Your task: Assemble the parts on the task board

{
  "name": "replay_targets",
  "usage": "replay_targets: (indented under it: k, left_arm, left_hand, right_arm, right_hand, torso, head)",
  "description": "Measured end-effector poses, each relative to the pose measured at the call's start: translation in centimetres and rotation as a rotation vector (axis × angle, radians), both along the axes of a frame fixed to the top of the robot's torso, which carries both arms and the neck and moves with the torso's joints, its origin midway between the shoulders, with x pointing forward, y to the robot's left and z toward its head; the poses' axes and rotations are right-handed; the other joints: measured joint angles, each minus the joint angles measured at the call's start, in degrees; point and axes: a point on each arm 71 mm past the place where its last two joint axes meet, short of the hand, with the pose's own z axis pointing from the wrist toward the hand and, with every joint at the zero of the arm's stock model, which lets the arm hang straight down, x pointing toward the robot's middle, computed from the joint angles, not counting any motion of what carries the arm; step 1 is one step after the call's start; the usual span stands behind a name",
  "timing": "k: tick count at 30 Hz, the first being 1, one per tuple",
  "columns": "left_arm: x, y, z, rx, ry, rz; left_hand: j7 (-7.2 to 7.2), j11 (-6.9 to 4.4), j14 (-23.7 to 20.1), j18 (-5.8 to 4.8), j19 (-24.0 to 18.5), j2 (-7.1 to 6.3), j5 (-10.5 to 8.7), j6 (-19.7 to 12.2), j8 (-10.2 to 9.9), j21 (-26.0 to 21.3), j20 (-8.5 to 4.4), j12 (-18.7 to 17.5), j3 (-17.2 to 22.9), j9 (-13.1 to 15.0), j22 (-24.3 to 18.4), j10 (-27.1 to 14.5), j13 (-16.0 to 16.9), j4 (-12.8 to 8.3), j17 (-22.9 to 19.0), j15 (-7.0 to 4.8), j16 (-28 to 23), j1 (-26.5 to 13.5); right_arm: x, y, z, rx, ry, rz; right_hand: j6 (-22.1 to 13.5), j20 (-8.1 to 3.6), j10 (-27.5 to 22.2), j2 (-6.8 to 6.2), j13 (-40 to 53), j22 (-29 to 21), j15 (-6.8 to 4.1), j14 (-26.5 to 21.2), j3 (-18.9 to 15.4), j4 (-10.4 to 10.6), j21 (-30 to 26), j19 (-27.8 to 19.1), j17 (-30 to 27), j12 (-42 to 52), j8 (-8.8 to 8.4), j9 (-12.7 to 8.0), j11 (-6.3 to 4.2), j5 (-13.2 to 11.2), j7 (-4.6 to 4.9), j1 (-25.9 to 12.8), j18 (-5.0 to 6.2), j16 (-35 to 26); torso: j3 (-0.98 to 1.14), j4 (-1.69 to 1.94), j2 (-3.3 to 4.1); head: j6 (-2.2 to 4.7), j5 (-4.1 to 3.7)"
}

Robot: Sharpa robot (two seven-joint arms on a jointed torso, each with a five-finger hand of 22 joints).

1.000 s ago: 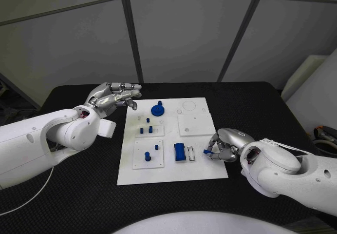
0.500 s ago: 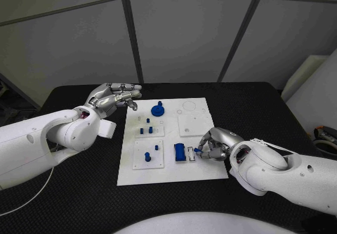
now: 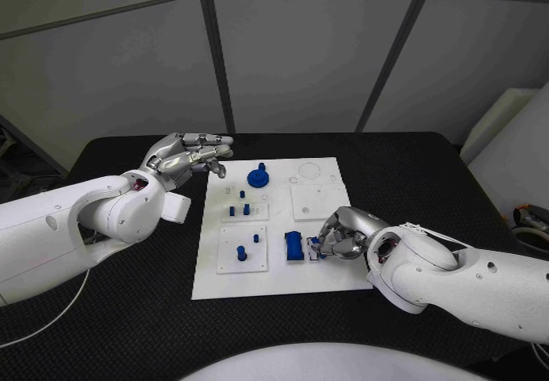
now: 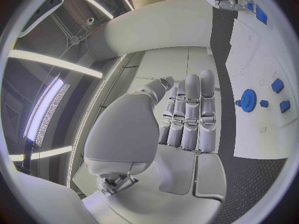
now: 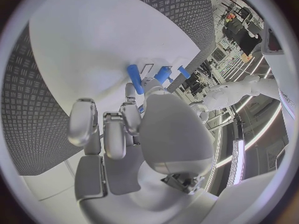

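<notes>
Now my right robot hand [image 3: 342, 235] pinches a small blue part [image 3: 319, 253] at the four o'clock area of the task board [image 3: 332, 279], beside the blue block [image 3: 294, 247]. Next I judge it needs seating in the slot. My left robot hand [image 3: 186, 159] hovers, fingers curled, empty.

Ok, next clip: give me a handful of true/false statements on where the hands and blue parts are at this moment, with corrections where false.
1. The right hand is over the near right part of the task board, beside the blue block. True.
2. The left hand rests flat on the board. False: it is raised by the board's far left corner, fingers curled, holding nothing.
3. The blue gear sits at the board's far end. True.
4. The blue gear is in the right hand. False: it stands on the board, away from both hands.
5. The board lies on a black table. True.
</notes>
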Motion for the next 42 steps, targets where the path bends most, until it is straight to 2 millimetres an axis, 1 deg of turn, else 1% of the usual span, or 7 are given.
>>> replay_targets:
  k: [2,6,21,24,28,32,42]
  left_arm:
    - [-0.01,-0.01,0.0,0.0,0.0,-0.001]
    - [-0.02,0.02,0.0,0.0,0.001,-0.002]
    - [-0.05,0.02,-0.01,-0.001,0.004,-0.008]
    - [-0.06,0.03,-0.01,-0.001,0.005,-0.008]
    - [-0.07,0.02,-0.01,-0.001,0.006,-0.01]
    - [-0.08,0.03,-0.02,-0.001,0.007,-0.011]
    - [-0.08,0.05,-0.04,0.0,0.01,-0.013]
  left_hand:
    - [0.0,0.0,0.0,0.01,0.0,0.0,0.0,0.0,0.0,0.0,0.0,0.0,0.0,0.0,0.0,0.0,0.0,0.0,0.0,0.0,0.0,0.0]
    - [0.0,0.0,0.0,0.01,0.0,0.0,0.0,0.0,0.0,0.0,0.0,0.0,0.0,0.0,0.0,0.0,0.0,0.0,0.01,0.0,0.0,0.0]
    - [0.0,0.02,0.0,0.01,0.0,0.0,0.0,0.0,0.0,0.0,0.0,0.0,0.0,0.0,0.0,0.02,0.0,0.0,0.01,0.0,0.0,0.0]
    - [0.0,0.03,0.0,0.0,0.0,0.0,0.0,0.0,0.0,0.0,0.0,0.0,0.0,0.0,0.0,0.03,0.0,0.0,0.01,0.0,0.0,0.0]
    - [0.0,0.03,0.0,0.0,0.0,0.0,0.0,0.0,0.0,0.0,0.0,0.0,0.0,0.0,0.0,0.03,0.0,0.0,0.01,0.0,0.0,0.0]
    - [0.0,0.07,0.0,0.01,0.0,0.0,0.0,0.0,0.0,0.0,0.0,0.0,0.0,0.0,0.0,0.07,0.0,0.0,0.01,0.0,0.0,0.0]
    - [0.0,0.08,0.0,0.01,0.0,0.0,0.0,0.0,-0.21,0.0,0.0,0.0,0.0,0.0,0.0,0.08,0.0,0.0,-0.04,0.0,0.0,0.0]
  right_arm:
    - [0.0,0.09,-0.03,0.001,0.003,0.002]
    - [-0.01,0.13,-0.11,-0.001,0.011,0.004]
    - [-0.04,0.21,-0.22,-0.003,0.022,0.008]
    - [-0.02,0.23,-0.26,-0.004,0.024,0.008]
    - [-0.01,0.29,-0.29,-0.004,0.025,0.009]
    - [-0.01,0.36,-0.29,-0.003,0.026,0.01]
    - [-0.1,0.2,-0.22,-0.003,0.025,0.012]
  right_hand:
    - [0.22,0.0,0.24,0.05,-0.01,0.04,0.0,0.0,0.14,0.01,0.0,0.0,0.0,0.0,0.08,0.14,-0.24,1.09,-0.24,-1.78,0.0,0.0]
    - [0.51,-0.21,0.3,-0.26,-0.01,0.22,-0.2,0.21,0.01,-0.13,0.0,0.21,0.0,0.28,0.67,0.85,-0.3,5.67,-0.51,-3.9,0.01,0.23]
    - [1.22,-0.42,1.01,0.4,-0.02,0.43,-0.42,0.0,-1.26,0.06,0.22,0.42,-0.01,1.53,1.54,2.04,-0.6,6.15,-0.86,-6.86,0.02,0.23]
    - [1.41,-0.42,1.01,0.63,-0.02,0.42,-0.42,0.01,-2.59,-0.04,0.22,0.42,-0.01,1.53,1.67,2.35,-0.6,4.01,-1.05,-9.34,0.02,0.23]
    - [1.19,-0.42,1.21,1.0,-0.02,0.42,-0.41,0.01,-4.61,-0.04,0.22,0.42,-0.02,1.53,1.96,2.81,-0.39,-2.62,-0.83,-12.6,0.02,0.23]
    - [1.19,-0.42,1.21,1.38,-0.02,0.42,-0.41,0.0,-5.9,-0.02,0.22,0.41,-0.02,1.53,2.0,3.21,-0.39,-5.72,-0.83,-13.81,0.02,0.23]
    - [1.19,-0.42,1.21,1.38,-0.02,0.41,-0.41,0.01,-6.44,-0.26,0.22,0.41,-0.02,1.53,1.99,3.53,-0.39,-6.69,-0.83,-13.81,0.03,0.22]
  torso:
    - [0.0,0.0,-0.01]
    - [0.01,-0.02,-0.04]
    - [0.03,-0.09,-0.06]
    - [0.02,-0.08,-0.06]
    - [0.01,-0.05,-0.06]
    - [0.01,-0.04,-0.07]
    - [0.01,-0.04,-0.08]
  head:
    - [-0.02,0.0]
    - [-0.08,-0.03]
    - [-0.17,0.11]
    - [-0.21,0.12]
    - [-0.23,0.12]
    - [-0.23,0.12]
    - [-0.29,0.15]
